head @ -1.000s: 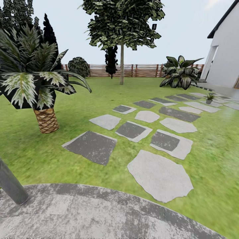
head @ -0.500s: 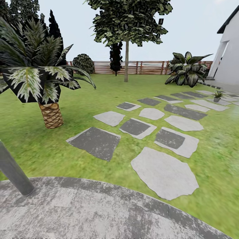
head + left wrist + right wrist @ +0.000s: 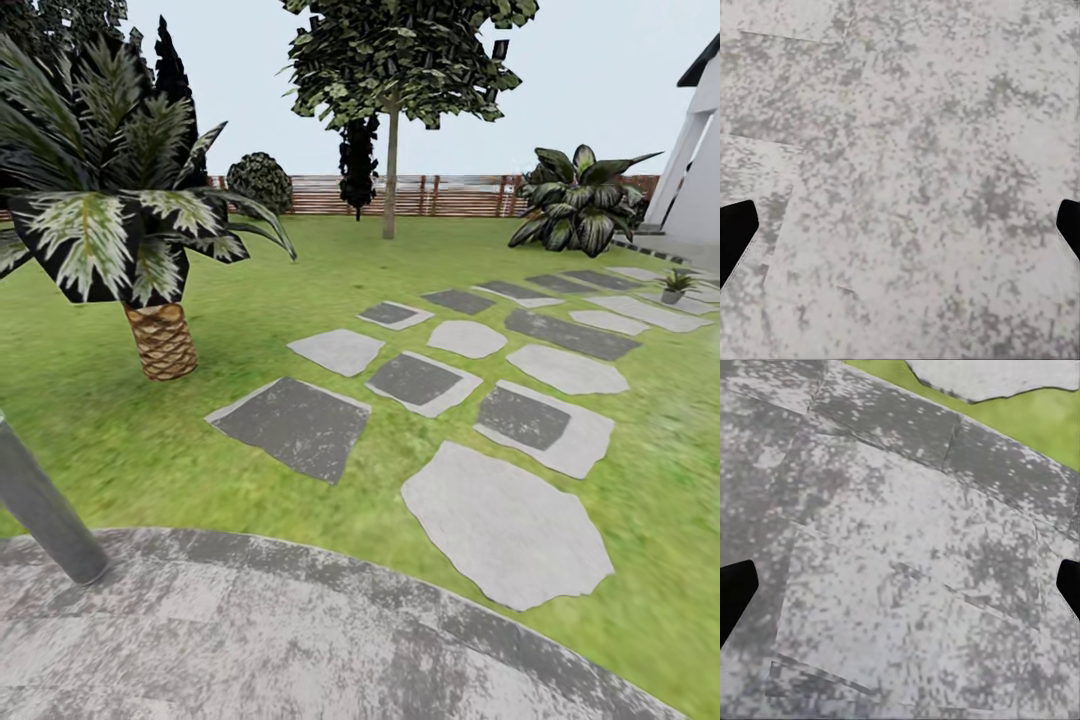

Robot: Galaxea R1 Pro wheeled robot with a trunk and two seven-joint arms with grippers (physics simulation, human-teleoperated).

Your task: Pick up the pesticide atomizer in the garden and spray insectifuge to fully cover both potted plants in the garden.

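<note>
1. The lawn (image 3: 300, 290) runs back to a brown slatted fence (image 3: 440, 196), with grey stepping stones (image 3: 505, 525) leading away towards the right.
2. A round paved patch (image 3: 280, 640) lies nearest the camera in the head view.
3. One potted plant (image 3: 677, 284) stands far off at the right, among the last stones, near a white wall (image 3: 700, 190). It is small, but its spiky leaves can be made out.
4. A palm (image 3: 110, 200) stands on the left of the lawn. A tree (image 3: 392, 160) and a broad-leaved shrub (image 3: 585, 205) stand near the fence.
5. A grey pole (image 3: 45, 510) slants up from the patch's left edge.
6. The left pincer (image 3: 900, 229) hangs over the pale paving, its dark fingertips at opposite edges of the wrist view, wide apart with nothing between them.
7. The right pincer (image 3: 900, 592) is spread the same way over the patch, near its border with the grass and one stone.
</note>
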